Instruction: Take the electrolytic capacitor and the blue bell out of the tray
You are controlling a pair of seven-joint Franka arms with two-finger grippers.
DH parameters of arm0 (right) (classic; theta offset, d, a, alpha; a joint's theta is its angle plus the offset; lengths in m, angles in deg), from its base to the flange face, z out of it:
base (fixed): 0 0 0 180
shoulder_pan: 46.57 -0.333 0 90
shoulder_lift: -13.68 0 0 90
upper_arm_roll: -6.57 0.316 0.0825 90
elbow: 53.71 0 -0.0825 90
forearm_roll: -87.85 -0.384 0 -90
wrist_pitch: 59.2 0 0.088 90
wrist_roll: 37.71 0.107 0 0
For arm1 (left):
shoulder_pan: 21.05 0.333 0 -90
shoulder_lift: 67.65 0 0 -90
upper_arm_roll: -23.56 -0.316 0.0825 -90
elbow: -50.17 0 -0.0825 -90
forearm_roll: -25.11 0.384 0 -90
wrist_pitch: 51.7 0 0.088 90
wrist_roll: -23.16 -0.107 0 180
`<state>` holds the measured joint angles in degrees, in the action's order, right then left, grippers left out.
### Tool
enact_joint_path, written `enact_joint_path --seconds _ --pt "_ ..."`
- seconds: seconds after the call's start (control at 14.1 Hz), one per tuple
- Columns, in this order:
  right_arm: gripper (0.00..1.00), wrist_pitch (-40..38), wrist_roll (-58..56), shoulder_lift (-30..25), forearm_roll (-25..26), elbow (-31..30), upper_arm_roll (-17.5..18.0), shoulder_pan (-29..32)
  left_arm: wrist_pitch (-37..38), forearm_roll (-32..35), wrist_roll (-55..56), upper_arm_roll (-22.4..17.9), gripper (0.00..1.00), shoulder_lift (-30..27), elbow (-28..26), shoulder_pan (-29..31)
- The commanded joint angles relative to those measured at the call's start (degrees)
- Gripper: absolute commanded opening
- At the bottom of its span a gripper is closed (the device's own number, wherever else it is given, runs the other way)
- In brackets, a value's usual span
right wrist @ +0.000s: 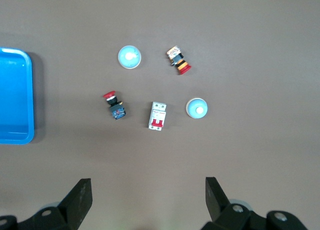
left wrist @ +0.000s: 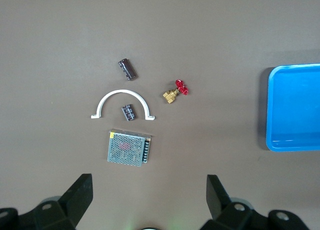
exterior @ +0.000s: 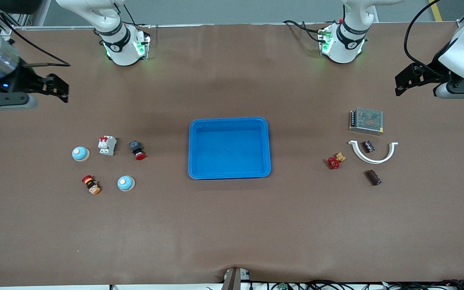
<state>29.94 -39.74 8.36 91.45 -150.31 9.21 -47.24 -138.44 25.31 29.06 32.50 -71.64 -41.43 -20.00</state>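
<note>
Two light-blue bells lie toward the right arm's end of the table, one (exterior: 80,153) (right wrist: 197,108) beside a white circuit breaker, the other (exterior: 125,183) (right wrist: 130,56) nearer the front camera. Two dark capacitors lie toward the left arm's end: one (exterior: 368,146) (left wrist: 129,112) inside a white curved clamp (exterior: 373,158), the other (exterior: 373,177) (left wrist: 127,69) nearer the front camera. My right gripper (exterior: 65,92) (right wrist: 148,186) hangs open and empty over bare table. My left gripper (exterior: 399,84) (left wrist: 148,182) is also open and empty, over bare table beside a mesh power supply (exterior: 366,120).
A blue tray (exterior: 229,120) (left wrist: 272,110) (right wrist: 30,100) sits empty mid-table. By the bells lie the circuit breaker (exterior: 106,145) and two red push buttons (exterior: 137,150) (exterior: 91,184). A red-handled brass valve (exterior: 334,161) lies by the capacitors.
</note>
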Motion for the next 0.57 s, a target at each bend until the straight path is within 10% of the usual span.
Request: enact_joint_path --seconds 0.0,0.5 --pt "1.0 -2.13 -2.37 -0.05 -2.46 5.35 -2.71 2.86 0.61 -0.2 -0.28 0.37 1.0 -0.58 0.02 0.09" --pt "1.0 1.55 -1.58 0.48 -2.29 10.2 -4.48 4.0 0.97 -0.11 0.16 1.16 1.0 -0.93 -0.24 0.26"
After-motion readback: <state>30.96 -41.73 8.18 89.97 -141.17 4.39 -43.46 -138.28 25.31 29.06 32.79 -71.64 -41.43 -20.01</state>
